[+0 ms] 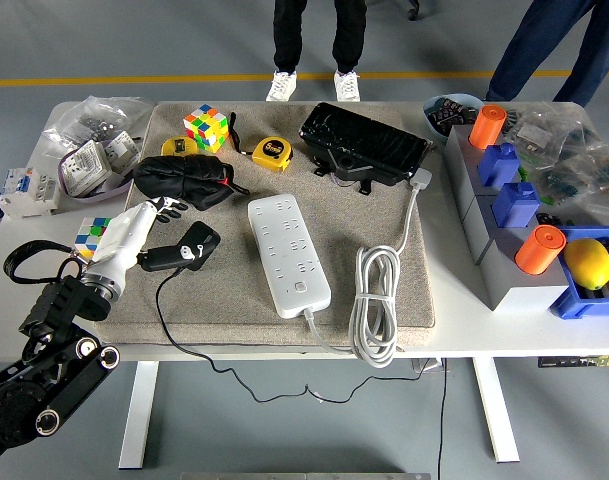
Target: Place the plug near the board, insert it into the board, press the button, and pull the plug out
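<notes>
One of the four steps is in hand, the first by judgement: bringing the black plug (189, 246) near the board. Nothing is inserted yet, and the long white plastic power strip (287, 253) is lying flat at the middle of the grey fabric mat (384, 160) with all its sockets showing bare.

Lying at nine o'clock of that strip, near it but not touching, the plug is resting low on the mat, with its thin black cable (162, 310) trailing off toward six o'clock, over the edge of the white bench (234, 340).

Reaching in from eight o'clock, the left robot hand (134, 238), white with dark fingertips (170, 208), is sitting right at the plug's rear end. It is apparently closing thumb and lower fingers on that end, while the upper fingers are pointing loosely toward one o'clock, holding nothing. Whether the grip is firm cannot be told from this angle.

Next, judging from the layout: carrying the plug toward three o'clock, turning its prongs down over one socket, then lining up squarely before pressing in. Keeping the cable slack matters, to avoid snagging on the bench edge. The button is not clearly made out on the strip.
</notes>
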